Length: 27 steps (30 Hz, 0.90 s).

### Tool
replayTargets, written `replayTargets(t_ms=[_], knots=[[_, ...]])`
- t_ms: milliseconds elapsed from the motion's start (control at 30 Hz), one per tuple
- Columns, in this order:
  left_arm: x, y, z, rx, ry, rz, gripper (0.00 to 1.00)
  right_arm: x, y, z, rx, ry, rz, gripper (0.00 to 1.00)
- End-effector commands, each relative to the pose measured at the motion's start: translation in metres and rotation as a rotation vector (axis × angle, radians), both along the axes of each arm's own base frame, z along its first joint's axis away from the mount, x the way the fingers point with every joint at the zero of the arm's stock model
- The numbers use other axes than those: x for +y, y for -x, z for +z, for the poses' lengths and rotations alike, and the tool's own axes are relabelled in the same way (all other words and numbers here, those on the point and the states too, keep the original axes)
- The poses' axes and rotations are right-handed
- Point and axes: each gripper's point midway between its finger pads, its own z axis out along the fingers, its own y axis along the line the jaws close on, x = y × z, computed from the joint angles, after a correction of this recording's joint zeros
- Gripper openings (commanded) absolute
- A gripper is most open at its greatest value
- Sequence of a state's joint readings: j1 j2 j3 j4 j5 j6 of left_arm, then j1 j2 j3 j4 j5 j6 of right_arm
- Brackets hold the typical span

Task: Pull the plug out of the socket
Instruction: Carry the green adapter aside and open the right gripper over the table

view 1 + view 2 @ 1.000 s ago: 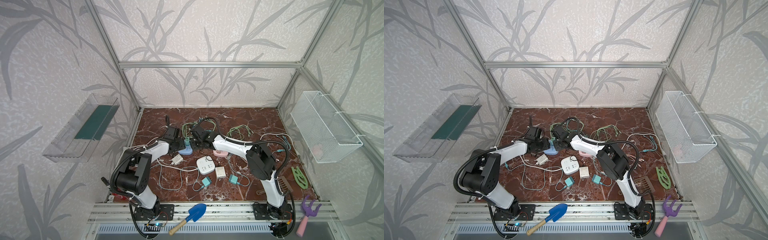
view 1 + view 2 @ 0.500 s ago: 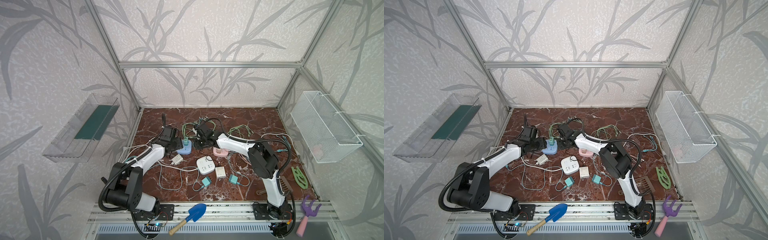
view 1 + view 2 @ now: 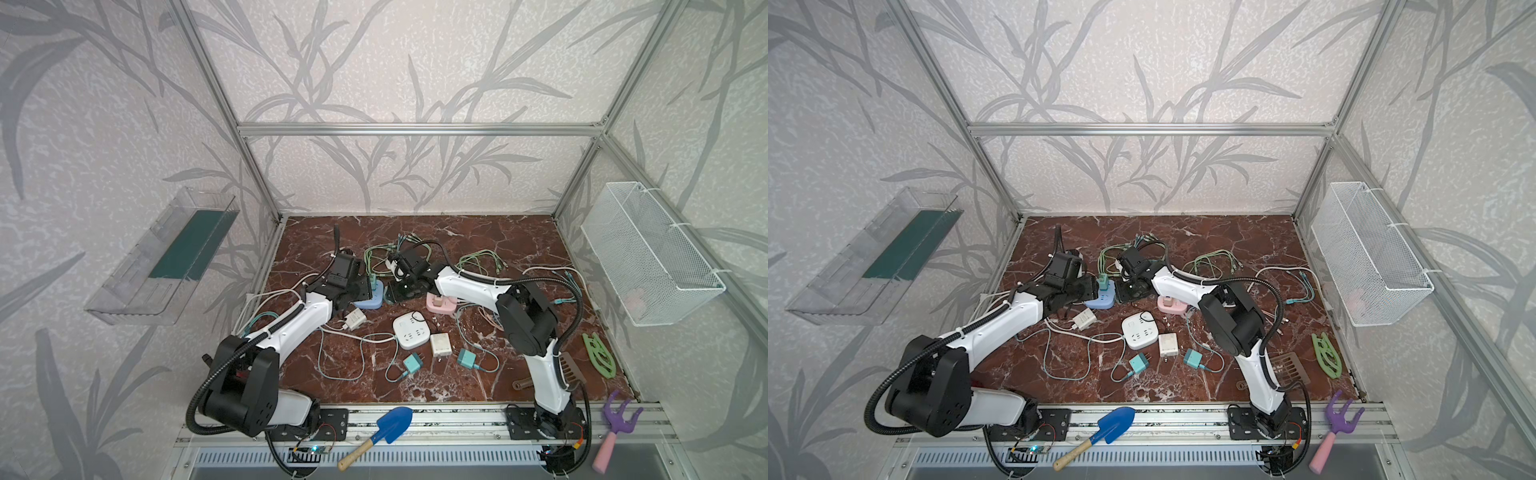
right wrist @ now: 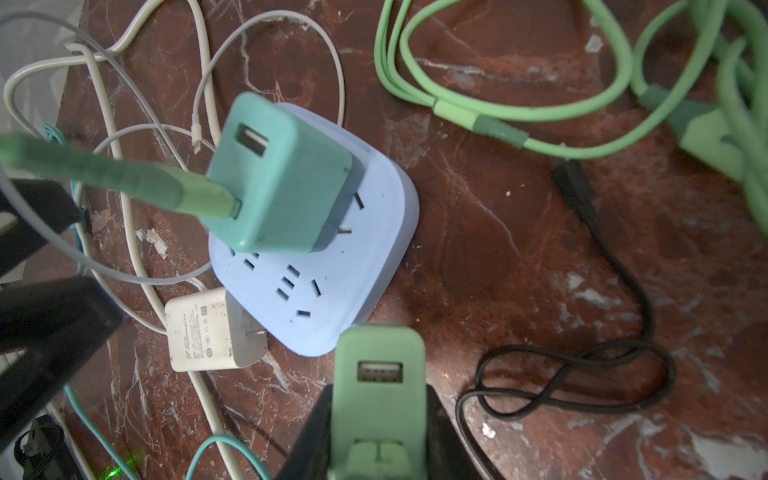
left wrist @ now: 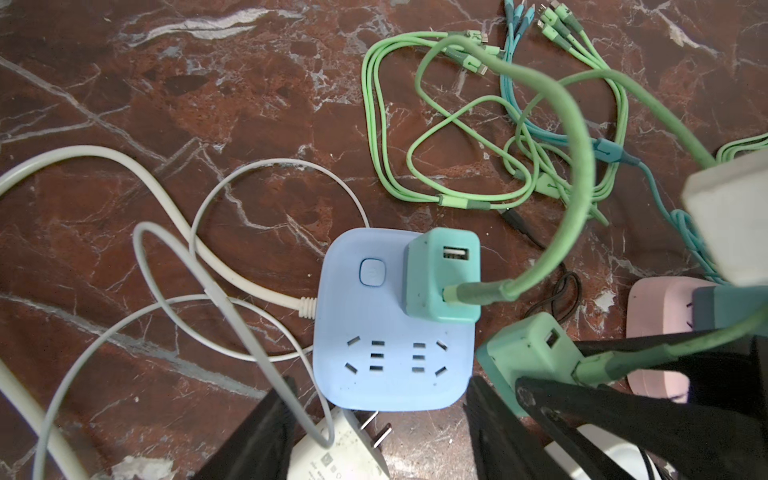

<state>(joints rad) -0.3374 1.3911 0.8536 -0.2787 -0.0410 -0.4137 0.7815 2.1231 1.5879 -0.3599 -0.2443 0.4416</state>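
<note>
The right pincer (image 4: 379, 399) clamps a green plug (image 4: 380, 353) just beside the socket (image 4: 332, 299) on the tabletop (image 4: 498, 249). A teal plug (image 4: 282, 183) sits in the socket. The left pincer (image 5: 376, 409) gapes astride its edge.

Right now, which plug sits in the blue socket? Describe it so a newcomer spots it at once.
Near the middle of the red marble table lies the light blue socket block. At its corner beside the power button stands a teal cube charger with a green cable. Unlike the greener charger held by the right gripper, it alone is plugged into that block.
</note>
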Motion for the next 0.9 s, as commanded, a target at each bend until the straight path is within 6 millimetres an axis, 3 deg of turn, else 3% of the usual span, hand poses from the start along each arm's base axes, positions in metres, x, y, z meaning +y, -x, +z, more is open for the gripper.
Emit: replayTargets(t_ms=[0,233,533,867], knots=[[0.005,0.0,0.009,-0.017,-0.054,0.01,0.65,-0.009,0.004,0.001,0.061,0.005,-0.001,0.22],[0.023,0.004,0.009,-0.038,-0.104,0.096,0.68,-0.017,0.004,-0.011,0.114,0.043,0.006,0.33],[0.044,0.017,0.025,-0.067,-0.162,0.162,0.69,-0.017,0.002,-0.013,0.134,0.054,0.027,0.44],[0.045,0.035,0.029,-0.048,-0.115,0.18,0.69,-0.031,-0.009,-0.004,0.129,0.079,0.002,0.59]])
